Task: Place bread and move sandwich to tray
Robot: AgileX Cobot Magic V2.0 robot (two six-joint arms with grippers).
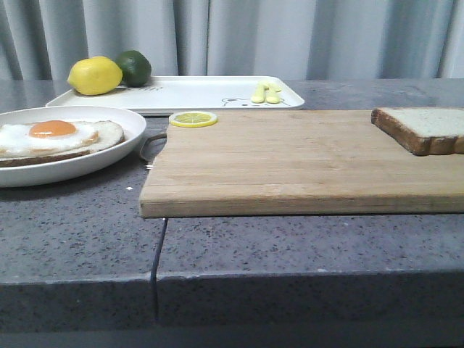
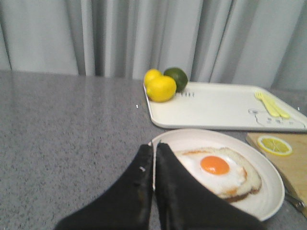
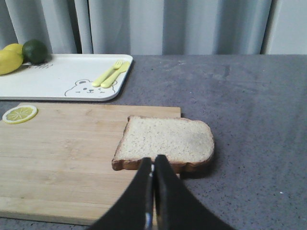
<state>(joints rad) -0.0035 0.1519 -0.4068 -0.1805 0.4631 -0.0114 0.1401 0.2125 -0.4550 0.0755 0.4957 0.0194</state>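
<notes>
Task unstarted: bread slice (image 3: 165, 140) lies on cutting board's (image 1: 290, 163) right end; egg-topped sandwich (image 2: 221, 171) on round plate (image 2: 268, 191); tray (image 1: 203, 93) awaits behind. Left gripper (image 2: 154, 160), right gripper (image 3: 152, 170) fingers pressed together, holding nothing.

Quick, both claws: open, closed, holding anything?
Left claw: closed, empty, beside the plate.
Right claw: closed, empty, in front of the bread.

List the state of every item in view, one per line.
bread: flat on the cutting board, overhanging its right edge
sandwich: open, egg on top, on the plate
tray: holds lemon, lime and cutlery
left gripper: shut, empty
right gripper: shut, empty
</notes>
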